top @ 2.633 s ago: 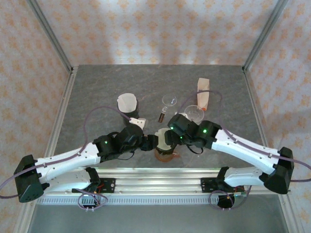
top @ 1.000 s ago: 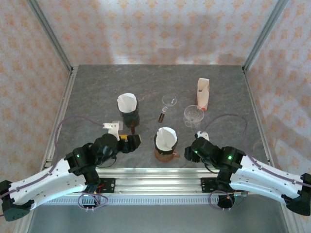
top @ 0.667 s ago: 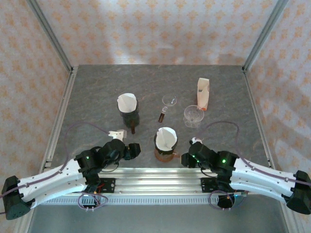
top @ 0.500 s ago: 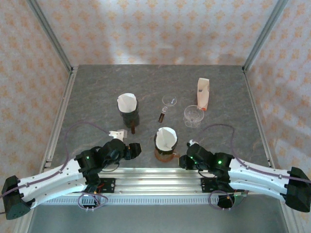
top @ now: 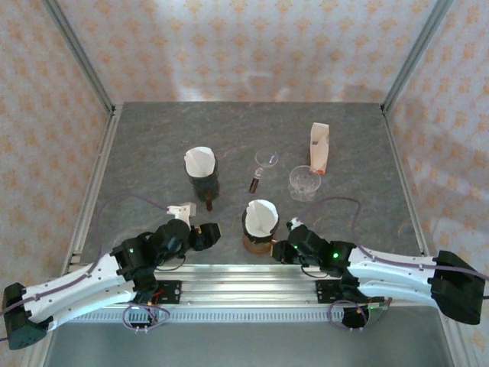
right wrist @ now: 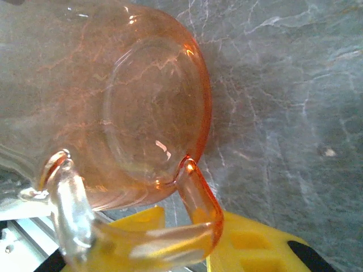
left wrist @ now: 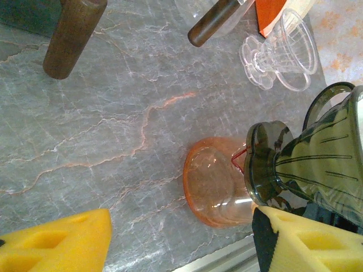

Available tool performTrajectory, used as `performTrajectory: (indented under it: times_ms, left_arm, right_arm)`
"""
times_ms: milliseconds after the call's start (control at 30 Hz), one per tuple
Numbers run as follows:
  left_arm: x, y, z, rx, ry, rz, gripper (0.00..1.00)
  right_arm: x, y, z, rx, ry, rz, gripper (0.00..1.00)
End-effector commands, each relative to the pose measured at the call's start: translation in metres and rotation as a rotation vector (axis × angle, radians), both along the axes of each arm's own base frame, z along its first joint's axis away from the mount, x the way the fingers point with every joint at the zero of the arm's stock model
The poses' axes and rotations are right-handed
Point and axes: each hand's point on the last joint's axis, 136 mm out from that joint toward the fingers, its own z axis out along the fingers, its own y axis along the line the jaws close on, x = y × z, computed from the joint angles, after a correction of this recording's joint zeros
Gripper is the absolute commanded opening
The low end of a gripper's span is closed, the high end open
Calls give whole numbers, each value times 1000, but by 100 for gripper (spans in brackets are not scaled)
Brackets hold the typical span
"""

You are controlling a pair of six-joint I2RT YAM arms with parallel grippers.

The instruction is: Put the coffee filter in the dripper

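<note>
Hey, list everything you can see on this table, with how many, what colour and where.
dark dripper: one, dark, on the jug
dark container: one, dark with brown handle, back left
filter: two, white, one in the dark dripper, one in the dark container
jug: one, orange glass, near centre
clear dripper: one, clear, right of centre
scoop: one, clear with brown handle, back centre
carton: one, white and orange, back right
table: one, grey marble
left gripper: one, black, near left, jaws open
right gripper: one, black, by the jug handle

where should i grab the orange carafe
By its loop handle, which juts from the carafe on its right side. Come in low from the right, jaws straddling the thin bar; the round glass body looks too wide and slick.
</note>
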Motion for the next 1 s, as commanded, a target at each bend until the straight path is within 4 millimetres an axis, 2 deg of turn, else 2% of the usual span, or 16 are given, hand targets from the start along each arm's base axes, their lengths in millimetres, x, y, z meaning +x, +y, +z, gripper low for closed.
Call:
performTrajectory:
  times_ms: [0,367,633,833,967]
  left_arm:
    - [-2,8,-13,8,30,31,66]
    - [-11,23,-36,10,74,71,63]
    - [-16,31,-49,20,97,86,53]
    - [-9,15,-58,-19,94,72,42]
    - [1,-7,-56,-54,78,43,38]
  right_arm:
    - [16,12,16,67,-54,-45,24]
    - [45,30,23,117,-94,-101,24]
    - [68,52,24,114,-107,-113,24]
    - [78,65,20,92,-97,-99,24]
    - [82,71,19,100,-90,-107,24]
